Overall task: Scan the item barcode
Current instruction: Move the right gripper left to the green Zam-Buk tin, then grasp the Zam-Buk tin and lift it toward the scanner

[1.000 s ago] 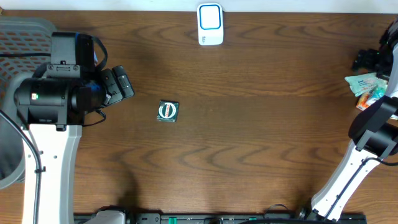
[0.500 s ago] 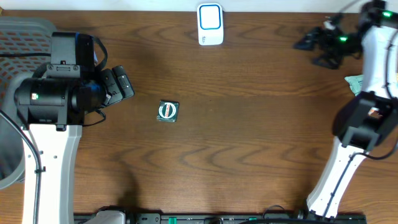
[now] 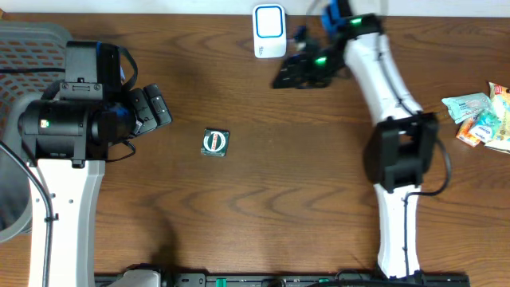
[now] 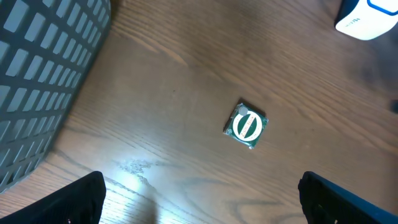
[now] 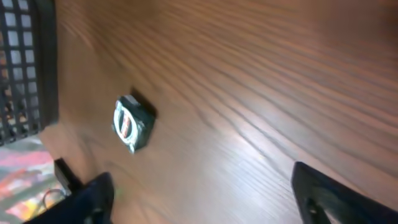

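Left of centre on the brown wooden bench (image 3: 319, 183) lies the small dark-green square packet (image 3: 214, 142) with a round white label. Both the left fingers (image 4: 74, 202) and the right fingers (image 5: 336, 199) are spread and empty, the right near the white blue-rimmed scanner (image 3: 269, 30).

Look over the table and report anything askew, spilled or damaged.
Nothing is spilled or damaged. The green packet lies alone on the table, slightly askew to its edges. A loose heap of snack packets sits at the right edge, partly out of view. The scanner sits straight at the far edge.
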### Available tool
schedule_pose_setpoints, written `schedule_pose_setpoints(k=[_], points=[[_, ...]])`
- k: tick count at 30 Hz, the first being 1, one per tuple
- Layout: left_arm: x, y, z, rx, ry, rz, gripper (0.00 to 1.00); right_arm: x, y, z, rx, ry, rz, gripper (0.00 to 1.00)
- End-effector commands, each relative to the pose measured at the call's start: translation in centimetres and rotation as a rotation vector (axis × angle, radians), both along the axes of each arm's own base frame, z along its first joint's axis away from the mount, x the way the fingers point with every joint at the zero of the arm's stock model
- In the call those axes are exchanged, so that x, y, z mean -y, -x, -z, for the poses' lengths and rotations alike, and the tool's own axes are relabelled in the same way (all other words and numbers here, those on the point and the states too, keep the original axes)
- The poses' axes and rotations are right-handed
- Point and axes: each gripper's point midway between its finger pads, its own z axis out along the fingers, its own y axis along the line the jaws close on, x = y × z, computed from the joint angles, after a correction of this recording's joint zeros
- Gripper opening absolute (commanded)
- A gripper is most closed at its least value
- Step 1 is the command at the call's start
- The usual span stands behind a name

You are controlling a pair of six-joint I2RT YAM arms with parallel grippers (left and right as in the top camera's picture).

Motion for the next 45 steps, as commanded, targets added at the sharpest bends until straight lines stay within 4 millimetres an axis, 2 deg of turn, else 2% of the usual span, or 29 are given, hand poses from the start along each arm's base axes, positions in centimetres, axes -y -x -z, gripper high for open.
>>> schedule_pose_setpoints(k=[1, 6, 12, 17, 20, 26, 33, 39, 45], points=[[-0.3, 0.1, -0.2, 0.004, -0.005, -0.019, 0.98, -2.7, 1.0, 1.8, -0.035, 0.098, 0.044, 0.91], [-0.3, 0.1, -0.2, 0.004, -0.005, -0.019, 0.97, -6.6, 2.3, 3.8, -0.009, 0.264, 0.142, 0.99], [-0.3, 0.1, -0.2, 0.004, -0.005, -0.019, 0.98, -9.9, 5.0, 5.5, -0.032, 0.384, 0.284, 0.99], [-0.3, 0.1, -0.2, 0.004, -0.005, -0.020, 0.98, -13.1, 6.7, 6.8, -0.011, 0.371, 0.295, 0.99], [-0.3, 0.1, -0.2, 0.004, -0.005, -0.019, 0.98, -14.3, 7.4, 6.9, 0.007, 0.367, 0.284, 0.99], [-0.3, 0.1, -0.2, 0.004, -0.005, -0.019, 0.98, -15.0, 8.1, 7.1, 0.047, 0.423, 0.356, 0.99], [-0.3, 0.1, -0.2, 0.004, -0.005, -0.020, 0.97, -14.0, 7.9, 7.7, 0.099, 0.495, 0.464, 0.99], [-0.3, 0.1, -0.2, 0.004, -0.005, -0.020, 0.98, -14.3, 8.4, 8.4, 0.095, 0.499, 0.455, 0.99], [-0.3, 0.1, -0.2, 0.004, -0.005, -0.019, 0.98, -15.3, 9.2, 8.5, 0.109, 0.491, 0.433, 0.99]])
